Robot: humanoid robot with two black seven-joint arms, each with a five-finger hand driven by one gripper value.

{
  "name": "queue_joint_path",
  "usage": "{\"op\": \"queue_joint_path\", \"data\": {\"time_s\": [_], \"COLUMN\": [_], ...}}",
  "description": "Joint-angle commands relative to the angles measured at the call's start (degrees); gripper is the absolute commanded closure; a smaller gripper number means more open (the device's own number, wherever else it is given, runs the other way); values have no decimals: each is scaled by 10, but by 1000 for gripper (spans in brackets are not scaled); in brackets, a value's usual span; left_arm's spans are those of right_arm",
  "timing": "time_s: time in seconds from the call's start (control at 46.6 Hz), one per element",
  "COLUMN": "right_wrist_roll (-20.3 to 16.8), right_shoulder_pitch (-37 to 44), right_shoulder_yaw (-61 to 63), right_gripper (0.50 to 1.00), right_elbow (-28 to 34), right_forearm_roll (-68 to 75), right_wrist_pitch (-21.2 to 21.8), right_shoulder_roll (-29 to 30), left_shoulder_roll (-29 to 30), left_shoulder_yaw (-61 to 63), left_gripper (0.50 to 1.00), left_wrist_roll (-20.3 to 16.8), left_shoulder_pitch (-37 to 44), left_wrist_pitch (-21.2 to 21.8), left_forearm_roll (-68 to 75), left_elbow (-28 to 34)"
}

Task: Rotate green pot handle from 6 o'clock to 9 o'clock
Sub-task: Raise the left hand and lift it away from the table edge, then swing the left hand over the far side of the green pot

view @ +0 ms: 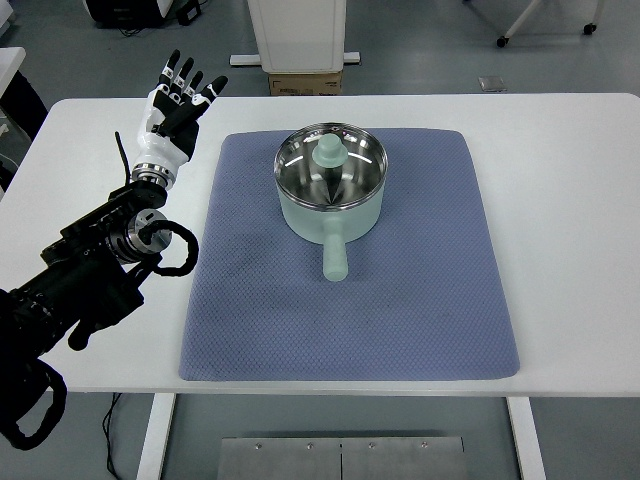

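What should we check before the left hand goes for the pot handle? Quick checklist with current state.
1. Handle points at 6 o'clock, toward the robot: ok.
2. Pot upright on the mat, lid on: ok.
3. Left hand open, fingers spread, holding nothing: ok.
4. Left hand near the handle: not ok, it is off the mat, up by the table's far left.
5. Mat bare left of the handle, nothing in the sweep toward 9 o'clock: ok.
6. Right hand out of the way: cannot tell, not in view.
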Motion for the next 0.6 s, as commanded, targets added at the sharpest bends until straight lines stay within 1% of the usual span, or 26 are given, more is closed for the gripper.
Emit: {"op": "queue_joint_path", "data": {"time_s": [0.0,0.172,0.3,0.45,0.579], "right_wrist_roll": [0,-1,0,-1,0], "right_shoulder_pitch": [0,0,0,0,0], "right_shoulder_yaw": [0,0,0,0,0], "right_gripper": [500,500,500,500,500], "right_elbow": [0,0,0,0,0], "right_forearm_roll": [0,0,0,0,0], "right_wrist_pitch": [0,0,0,0,0], "right_shoulder_roll": [0,0,0,0,0], "left_shoulder_roll": [6,27,43,62,80], "left_shoulder_yaw": [0,1,2,2,3], "left_gripper": [500,500,500,500,500], "left_wrist_roll": [-1,-1,-4,-6,-6], "left_shoulder_pitch": [1,5,2,-12,-33], "left_wrist_pitch": [0,-2,-20,-24,-53], "left_forearm_roll": [37,105,157,227,288], "left_elbow": [0,0,0,0,0]}}
